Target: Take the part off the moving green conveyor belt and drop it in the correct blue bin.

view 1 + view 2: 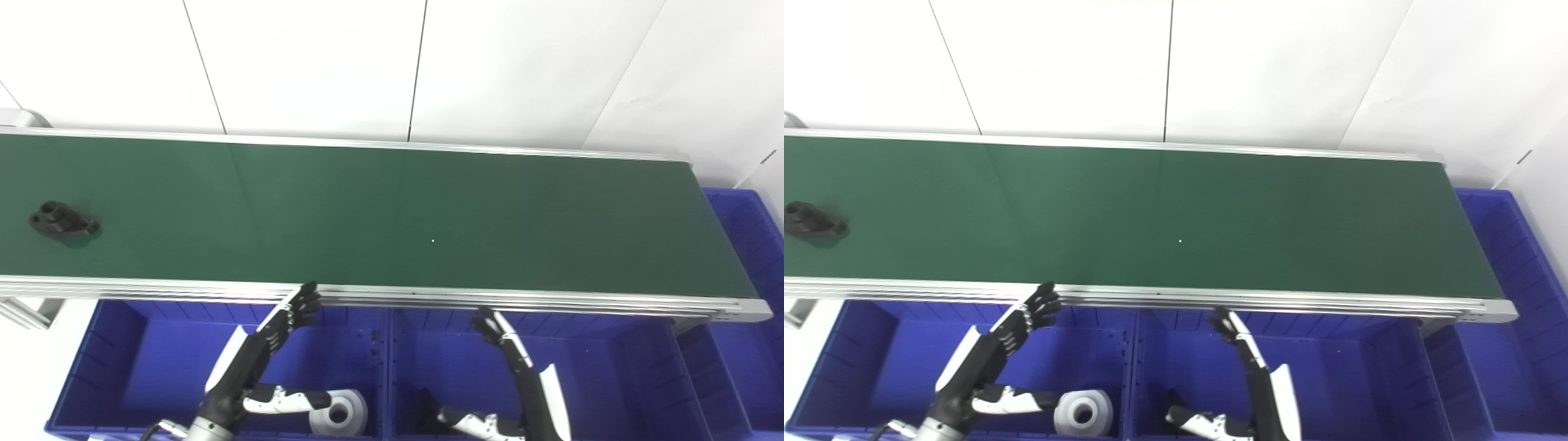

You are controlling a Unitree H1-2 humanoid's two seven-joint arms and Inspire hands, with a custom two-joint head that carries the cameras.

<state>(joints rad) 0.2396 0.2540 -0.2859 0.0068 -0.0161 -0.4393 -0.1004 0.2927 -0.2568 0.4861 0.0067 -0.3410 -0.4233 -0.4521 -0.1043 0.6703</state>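
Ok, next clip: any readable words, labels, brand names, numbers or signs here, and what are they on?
None can be read in either view.
Green conveyor belt: plain, only a tiny white speck.
Black part: no marking visible.
Blue bins: no labels visible.
White part in the left bin: unmarked.
Left hand and right hand: no lettering visible.

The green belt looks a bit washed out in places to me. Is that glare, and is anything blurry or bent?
Left eye view: pale sheen across the green belt, strongest at mid-length; the black part is soft-edged with a faint shadow. Right eye view: same sheen, the part equally soft near the picture's left edge; the belt's near rail bows slightly, so the lens distorts.
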